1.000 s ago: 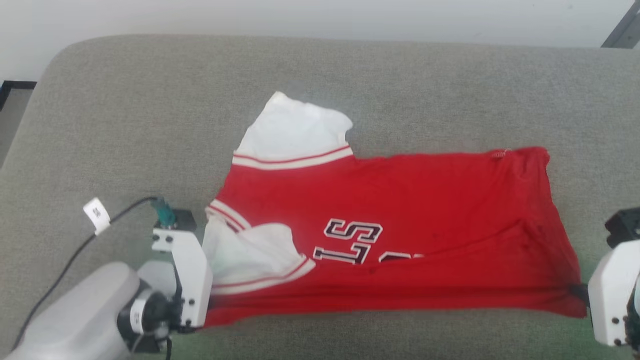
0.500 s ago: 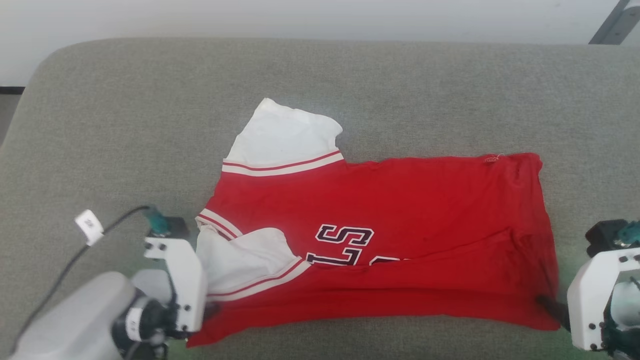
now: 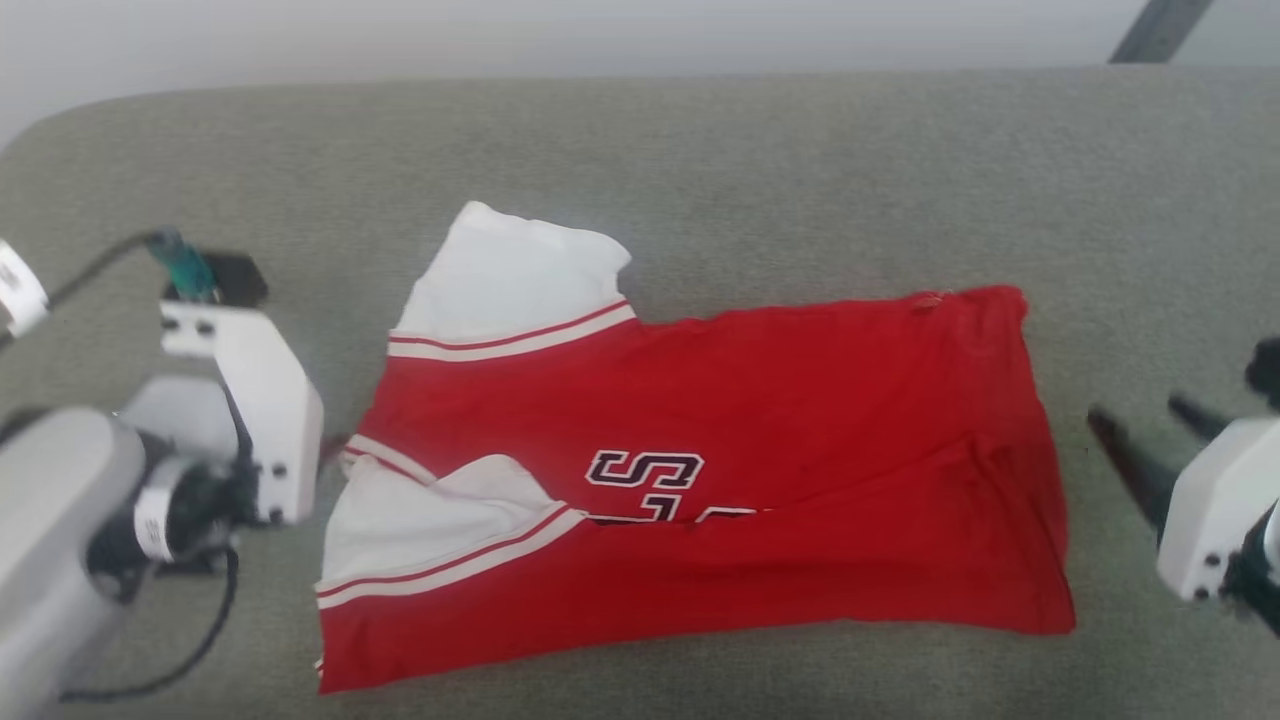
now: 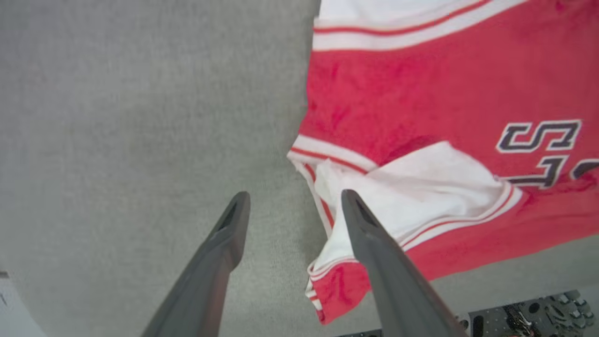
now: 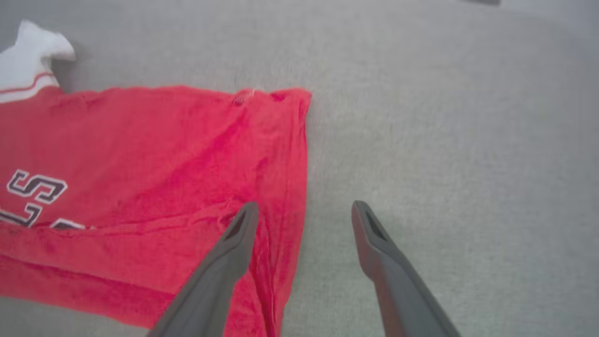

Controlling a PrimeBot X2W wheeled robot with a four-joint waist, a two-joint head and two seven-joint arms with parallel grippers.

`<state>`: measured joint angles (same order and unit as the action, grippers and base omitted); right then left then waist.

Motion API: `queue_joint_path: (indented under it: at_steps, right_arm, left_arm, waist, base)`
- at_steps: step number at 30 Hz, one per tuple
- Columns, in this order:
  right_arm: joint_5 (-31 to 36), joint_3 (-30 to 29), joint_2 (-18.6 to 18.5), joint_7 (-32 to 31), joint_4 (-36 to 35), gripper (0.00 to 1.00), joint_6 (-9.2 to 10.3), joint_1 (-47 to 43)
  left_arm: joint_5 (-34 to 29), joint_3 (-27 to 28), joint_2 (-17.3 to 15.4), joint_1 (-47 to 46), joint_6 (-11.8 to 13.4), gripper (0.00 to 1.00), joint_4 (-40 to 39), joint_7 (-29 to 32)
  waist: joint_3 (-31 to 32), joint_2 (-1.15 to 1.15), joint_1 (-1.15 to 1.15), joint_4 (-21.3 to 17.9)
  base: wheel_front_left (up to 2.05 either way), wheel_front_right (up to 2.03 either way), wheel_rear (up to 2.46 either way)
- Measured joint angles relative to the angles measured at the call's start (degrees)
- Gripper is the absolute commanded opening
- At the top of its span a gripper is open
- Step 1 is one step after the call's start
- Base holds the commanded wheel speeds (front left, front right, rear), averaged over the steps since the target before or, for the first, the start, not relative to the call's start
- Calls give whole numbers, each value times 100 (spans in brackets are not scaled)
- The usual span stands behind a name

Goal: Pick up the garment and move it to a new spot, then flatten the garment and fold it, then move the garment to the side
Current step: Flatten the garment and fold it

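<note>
The garment (image 3: 780,400) lies on the grey padded surface (image 3: 700,150), folded over lengthwise. It is red with white sleeves, striped trim and part of its black lettering showing. One white sleeve points to the far side and the other lies on the near left. My left gripper (image 4: 295,196) is open just off the garment's (image 4: 421,93) left edge, one finger over the sleeve corner, holding nothing. My right gripper (image 3: 1140,412) is open beside the hem (image 5: 299,140), with one finger (image 5: 234,243) over the red cloth and the other over bare surface.
A black cable with a white tag (image 3: 20,290) runs to the left wrist. The surface's rounded back edge meets a pale wall, with a dark bar (image 3: 1160,30) at top right. A dark perforated base (image 4: 524,318) shows below the near edge.
Both grippers have opened, let go of the garment's near corners and drawn back to either side. The garment now lies flat. The head camera has shifted.
</note>
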<state>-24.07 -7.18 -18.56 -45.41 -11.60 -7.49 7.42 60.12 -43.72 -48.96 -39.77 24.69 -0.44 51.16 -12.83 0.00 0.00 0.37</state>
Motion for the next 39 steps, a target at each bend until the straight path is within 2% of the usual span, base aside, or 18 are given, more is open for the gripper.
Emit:
queue_joint_path:
  at_steps: [2,4,12,16,20,25,36,38,39]
  right_arm:
    - [101,-12,66,439,-109,100,0,155]
    - [183,-11,163,901,-164,100,0,323]
    - [698,163,580,2913,-66,100,0,823]
    - [947,271,815,3598,115,100,0,964]
    - [1012,434,972,3850,353,100,0,1050]
    - [958,643,1035,3907,594,100,0,1141]
    - [740,995,987,3771,797,100,0,1385]
    - [647,1083,928,3650,803,100,0,1424]
    - [603,1151,884,3576,816,100,0,1450]
  left_arm:
    - [-59,55,12,-209,-49,100,29,-42]
    - [-143,89,66,-437,-209,100,191,-157]
    - [-416,211,497,-1268,-778,100,1434,-710]
    - [-511,218,661,-1659,-1071,100,2049,-931]
    - [-544,193,798,-1929,-1313,100,2668,-917]
    - [-545,100,891,-2240,-1467,100,3342,-594]
    - [-535,48,1106,-2732,-1522,100,4418,-234]
    - [-416,80,1165,-2781,-1544,0,4579,-172]
    - [-413,77,1178,-2807,-1596,0,4633,-138]
  waist:
    - [-40,0,0,-92]
    - [-91,0,0,-196]
    - [-340,0,0,-747]
    - [-509,0,0,-1042]
    - [-713,0,0,-1287]
    - [-959,0,0,-1501]
    - [-1331,0,0,-1766]
    - [-1362,1,0,-1785]
    - [-1371,1,0,-1785]
  base:
    - [0,0,0]
    - [0,0,0]
    - [0,0,0]
    - [0,0,0]
    - [0,0,0]
    - [0,0,0]
    - [0,0,0]
    - [0,0,0]
    - [0,0,0]
